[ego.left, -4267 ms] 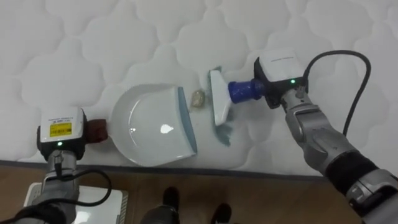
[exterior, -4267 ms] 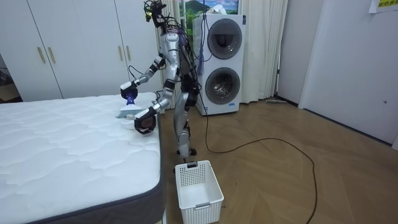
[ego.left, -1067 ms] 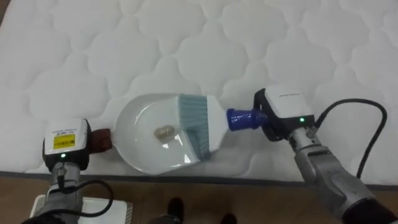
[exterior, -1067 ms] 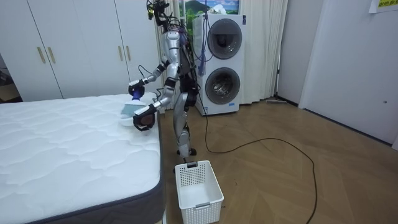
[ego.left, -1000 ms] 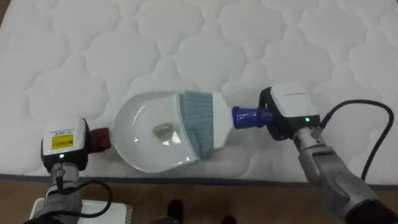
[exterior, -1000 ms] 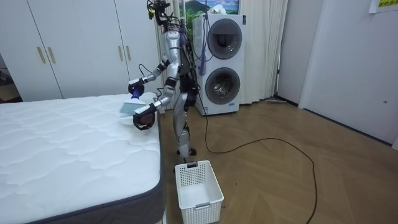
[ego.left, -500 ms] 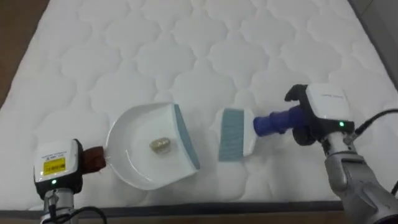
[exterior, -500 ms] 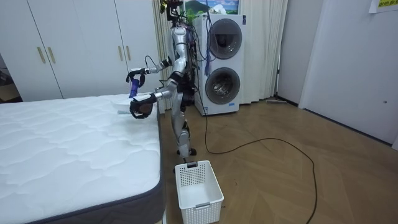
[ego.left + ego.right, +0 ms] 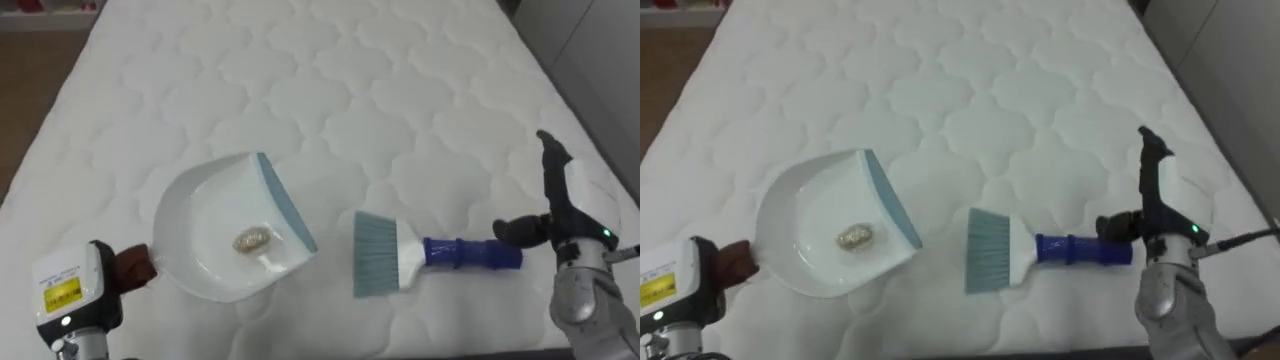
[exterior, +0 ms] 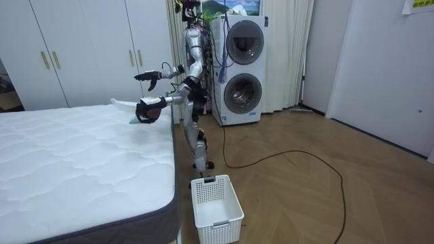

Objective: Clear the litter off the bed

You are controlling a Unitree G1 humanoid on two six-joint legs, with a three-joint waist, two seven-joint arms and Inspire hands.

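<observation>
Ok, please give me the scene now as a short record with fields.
left robot hand: holds the dustpan by its handle
scrap: lies inside the dustpan
brush: lies on the mattress, right of the dustpan, apart from it
right robot hand: open, near the end of the brush's handle

The left hand (image 9: 68, 295) is covering the near end of the dustpan's (image 9: 190, 200) brown handle (image 9: 133, 265), its grip is lying hidden under its white back, and the lower edge is cutting it off. The beige lump (image 9: 248, 240) in the pan is showing too small to identify. The right hand (image 9: 585, 200) is showing its open dark fingers beside its white back. The mattress (image 9: 330, 80) is running past the top edge.
</observation>
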